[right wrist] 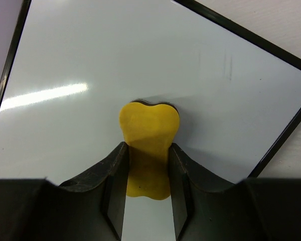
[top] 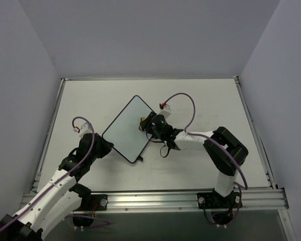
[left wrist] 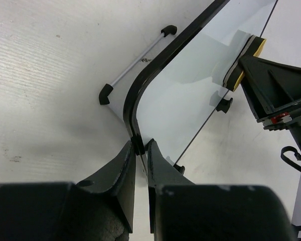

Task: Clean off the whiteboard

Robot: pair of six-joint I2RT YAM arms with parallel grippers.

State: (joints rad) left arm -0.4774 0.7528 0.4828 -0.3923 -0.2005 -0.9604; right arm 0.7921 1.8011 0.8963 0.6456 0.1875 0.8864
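The whiteboard (top: 128, 128) lies tilted in the middle of the table, white with a thin black frame. My left gripper (top: 106, 146) is shut on its near left frame edge (left wrist: 138, 145). My right gripper (top: 146, 123) is shut on a yellow sponge (right wrist: 148, 134) and presses it flat on the board face (right wrist: 90, 60) at the board's right edge. Faint grey streaks (right wrist: 227, 66) show near the board's corner in the right wrist view. The sponge also shows in the left wrist view (left wrist: 245, 61) against the board.
One of the board's black feet (left wrist: 105, 94) rests on the white table (top: 200, 100). Metal rails run along the table's edges (top: 251, 120). A pink cable (top: 183, 103) loops above the right arm.
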